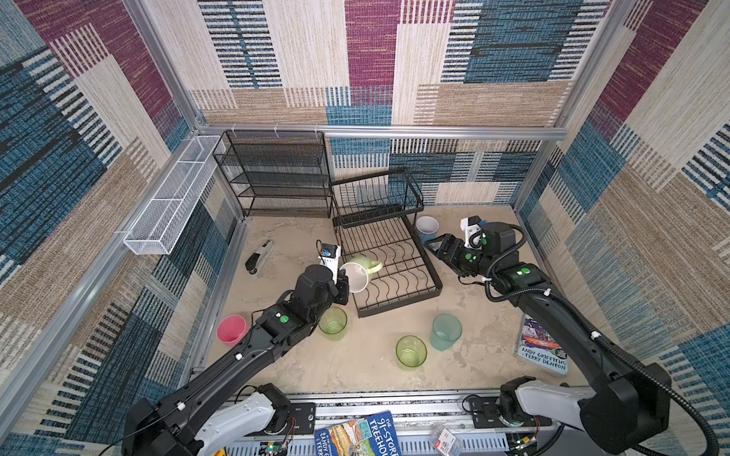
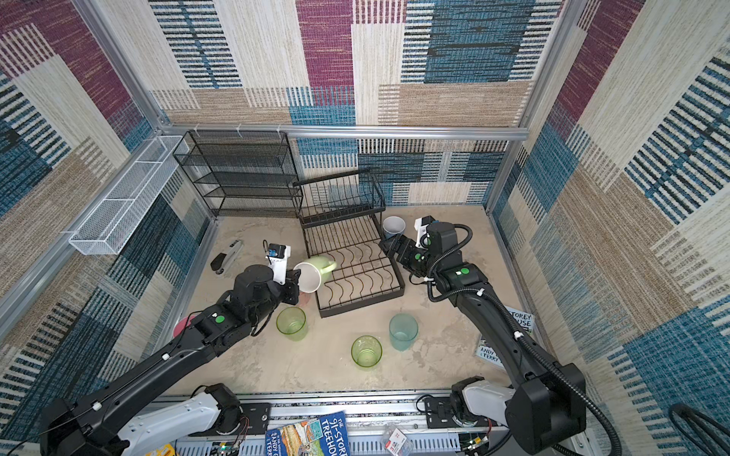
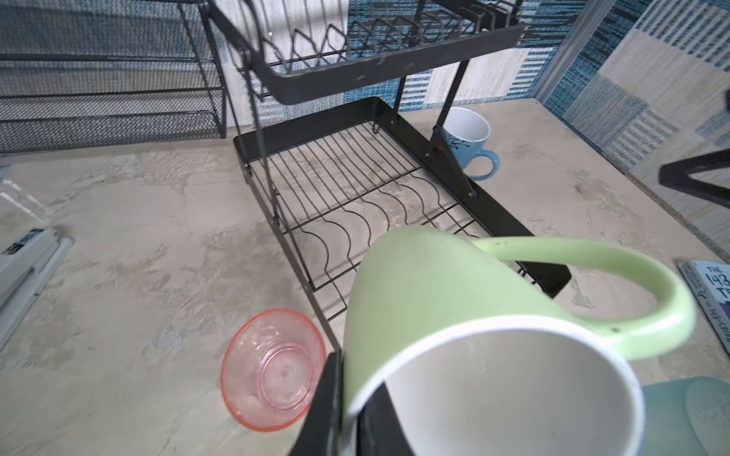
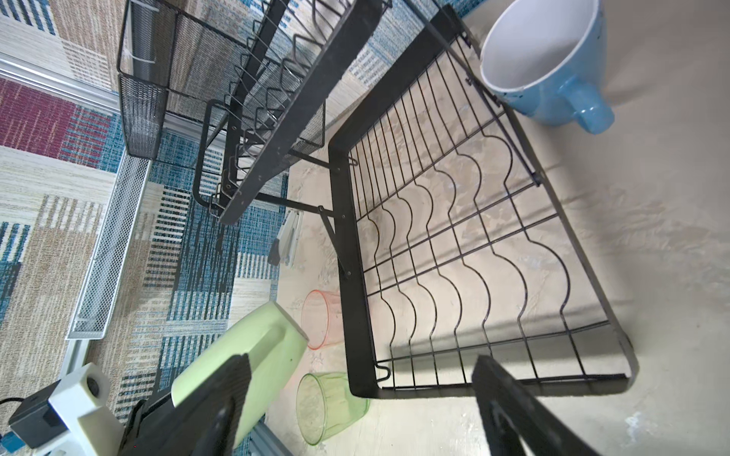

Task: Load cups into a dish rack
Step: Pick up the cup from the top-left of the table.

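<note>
The pale green mug with a white inside [image 1: 369, 265] was tipped on its side in the air, over the left edge of the black wire dish rack's [image 1: 399, 303] flat lower tray. The left gripper [image 3: 349, 410] was pinched tight on its rim (handle toward the rack). A light blue mug [image 1: 427, 228] stood upright on the sandy table [image 1: 375, 375] just beside the rack's right side. The right gripper [image 1: 433, 245] hung near it, jaws wide apart, holding nothing. A see-through green tumbler [image 1: 333, 323], a second green tumbler [image 1: 411, 351] and a teal tumbler [image 1: 445, 331] stood upright nearer the robot.
</note>
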Available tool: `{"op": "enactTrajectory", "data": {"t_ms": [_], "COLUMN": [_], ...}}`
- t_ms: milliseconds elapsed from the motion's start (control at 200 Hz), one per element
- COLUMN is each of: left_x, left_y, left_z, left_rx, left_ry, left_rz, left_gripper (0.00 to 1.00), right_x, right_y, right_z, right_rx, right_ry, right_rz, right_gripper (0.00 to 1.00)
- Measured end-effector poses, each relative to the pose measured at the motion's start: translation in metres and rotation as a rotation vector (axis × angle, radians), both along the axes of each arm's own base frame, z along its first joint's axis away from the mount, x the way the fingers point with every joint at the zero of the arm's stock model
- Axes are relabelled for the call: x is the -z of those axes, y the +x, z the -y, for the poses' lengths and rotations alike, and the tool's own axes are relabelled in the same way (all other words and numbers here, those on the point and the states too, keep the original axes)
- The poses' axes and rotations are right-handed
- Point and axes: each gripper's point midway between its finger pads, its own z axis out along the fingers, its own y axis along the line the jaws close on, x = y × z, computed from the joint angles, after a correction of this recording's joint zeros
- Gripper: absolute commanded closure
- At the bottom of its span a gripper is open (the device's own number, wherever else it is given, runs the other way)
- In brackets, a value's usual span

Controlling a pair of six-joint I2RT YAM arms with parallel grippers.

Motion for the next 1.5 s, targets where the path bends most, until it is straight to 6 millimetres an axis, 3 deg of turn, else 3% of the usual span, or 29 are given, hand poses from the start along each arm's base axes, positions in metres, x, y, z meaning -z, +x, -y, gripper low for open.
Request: {"op": "enactTrajectory", "data": {"t_ms": [235, 676, 826, 1227, 1503], "left_x": [-0.004, -0.007, -0.012, -0.02, -0.024], "left_y": [0.004, 0.035, 0.038, 0.035, 0.031], "left_z": [0.042, 0.082, 0.09, 0.103, 0.107], "left_rx": [0.079, 0.057, 0.061, 0.098, 0.113], "left_ry": [0.069, 0.08, 0.064, 0.058, 0.041], "left_rz": [0.181, 0.383, 0.423, 0.496, 0.524], "left_gripper": [1.0, 1.0, 1.0, 1.0, 1.0], "right_x": [-0.004, 0.011, 0.01, 0.008, 0.0], "right_y": [-0.004, -0.027, -0.029, -0.035, -0.036], "right_z": [-0.012, -0.024, -0.029, -0.036, -0.034], "right_rx": [-0.048, -0.116, -0.133, -0.162, -0.156], "right_ry": [0.064, 0.153, 0.19, 0.257, 0.275], "right_rz": [-0.07, -0.199, -0.221, -0.268, -0.253], "right_gripper": [0.16, 0.25, 0.32, 0.37, 0.53]}}
